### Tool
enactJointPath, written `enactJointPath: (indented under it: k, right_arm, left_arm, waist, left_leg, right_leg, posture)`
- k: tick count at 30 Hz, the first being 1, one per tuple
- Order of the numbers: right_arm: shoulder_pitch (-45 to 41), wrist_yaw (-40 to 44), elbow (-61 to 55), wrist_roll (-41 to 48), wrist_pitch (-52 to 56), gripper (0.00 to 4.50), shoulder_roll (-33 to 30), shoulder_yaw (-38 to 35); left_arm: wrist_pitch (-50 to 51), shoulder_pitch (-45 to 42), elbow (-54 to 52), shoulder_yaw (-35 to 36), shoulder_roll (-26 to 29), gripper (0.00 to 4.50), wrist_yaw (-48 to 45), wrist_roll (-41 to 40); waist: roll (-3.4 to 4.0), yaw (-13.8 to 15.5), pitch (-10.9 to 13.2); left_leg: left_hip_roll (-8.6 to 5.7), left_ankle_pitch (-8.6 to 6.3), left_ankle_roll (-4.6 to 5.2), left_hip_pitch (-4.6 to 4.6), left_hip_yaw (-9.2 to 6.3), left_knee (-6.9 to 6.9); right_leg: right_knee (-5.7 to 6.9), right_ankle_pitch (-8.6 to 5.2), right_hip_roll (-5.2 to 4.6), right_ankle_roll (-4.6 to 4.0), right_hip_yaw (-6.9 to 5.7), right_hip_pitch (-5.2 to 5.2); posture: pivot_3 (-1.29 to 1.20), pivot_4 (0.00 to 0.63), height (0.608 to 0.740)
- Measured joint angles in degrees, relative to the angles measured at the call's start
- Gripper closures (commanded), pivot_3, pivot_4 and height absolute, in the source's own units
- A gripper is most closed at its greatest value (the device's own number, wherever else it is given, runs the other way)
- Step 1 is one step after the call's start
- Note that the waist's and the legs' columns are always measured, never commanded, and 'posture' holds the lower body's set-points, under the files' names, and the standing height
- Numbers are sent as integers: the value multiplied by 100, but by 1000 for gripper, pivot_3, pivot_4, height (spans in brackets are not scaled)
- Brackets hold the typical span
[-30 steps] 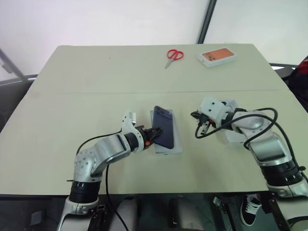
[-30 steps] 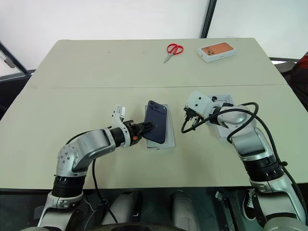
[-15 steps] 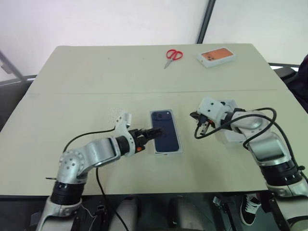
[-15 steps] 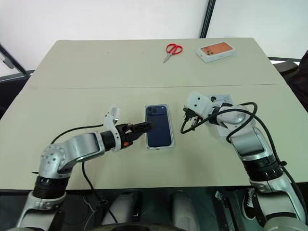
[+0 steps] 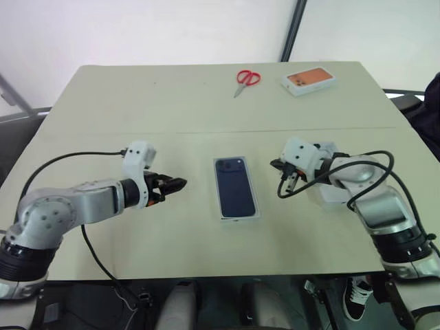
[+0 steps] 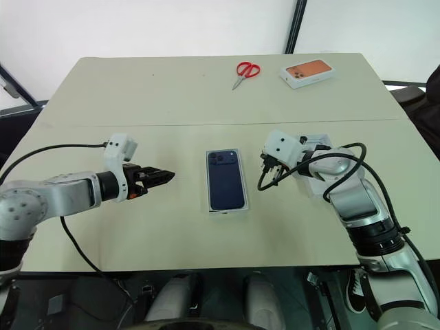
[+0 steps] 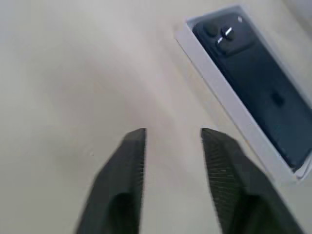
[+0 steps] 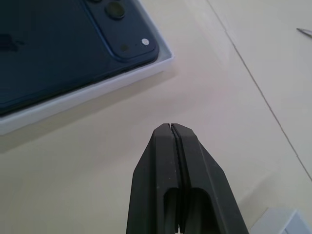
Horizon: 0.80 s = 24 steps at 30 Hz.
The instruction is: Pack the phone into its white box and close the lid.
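Since a moment ago, left end effector (image 6: 167, 176) is drawing away leftward from the phone (image 6: 226, 179), fingers parted and holding nothing. Phone is lying flat in the white box (image 6: 227, 206) mid-tabletop (image 6: 172, 89). Right end effector (image 6: 262, 166) is hovering beside it, fingers pressed together, empty.

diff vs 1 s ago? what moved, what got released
The left gripper let go of the phone, which went from tilted on edge to lying flat, camera side up, in the white box. The gripper then pulled back toward the robot's left, well clear of the box, fingers apart with nothing between them. The right gripper stayed shut beside the box; the scissors and the orange-picture box are unmoved.
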Motion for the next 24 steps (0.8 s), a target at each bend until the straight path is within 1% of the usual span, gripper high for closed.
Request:
enactJointPath:
  k: [1,2,4,8,11,17,20,24]
  right_arm:
    - [14,24,-52,-4,7,4500,-15,43]
    - [38,42,-102,-12,12,4500,-34,70]
    - [112,79,-196,-98,4,4500,-185,222]
    - [208,57,-293,-376,-62,4500,-277,507]
    - [327,59,-429,-548,-126,4500,-287,721]
    - [406,-17,-470,-776,-150,4500,-171,941]
    - [439,-28,-542,-841,-150,4500,-161,1011]
    - [564,-63,-629,-917,-109,4500,-161,1009]
  left_arm:
    - [-47,-26,-11,-144,-2,4264,-235,285]
    - [-93,-50,-11,-270,-8,4449,-434,531]
    - [-164,-223,4,-699,-90,4449,-949,1267]
    - [-369,-517,144,-1272,-419,4449,-1652,2282]
    - [-402,-736,377,-1491,-877,4449,-2002,2780]
    - [-388,-968,589,-1746,-1526,4449,-2427,3508]
    - [-314,-978,596,-1916,-1758,4449,-2584,3747]
    - [-234,-1047,662,-1941,-2020,4449,-2729,4026]
  waist:
    - [0,-2,0]
    - [0,-1,0]
    - [-1,11,1]
    - [-1,10,1]
    - [-3,9,2]
    - [-2,-63,2]
    - [-2,-67,2]
    - [-2,-52,1]
  left_leg:
    - [0,0,0,0,0,0]
    - [3,0,0,-1,-1,0]
    - [2,0,1,-2,-2,1]
    - [3,-1,2,-3,-3,2]
    - [4,-2,4,-4,-5,5]
    - [6,-2,5,-4,-9,7]
    - [7,-3,6,-5,-9,9]
    - [9,-3,6,-4,-15,13]
  right_leg:
    - [0,0,0,0,0,0]
    - [0,0,0,0,0,0]
    - [-1,0,-1,0,-1,0]
    - [0,0,-1,0,-2,0]
    - [0,0,0,1,-4,0]
    - [5,0,-2,2,-6,1]
    - [5,0,-3,3,-6,1]
    - [5,0,-4,3,-12,7]
  posture:
    - [0,150,740]
    - [0,150,740]
    - [0,150,740]
    - [0,150,740]
    - [0,150,740]
    - [0,150,740]
    - [0,150,740]
    - [0,150,740]
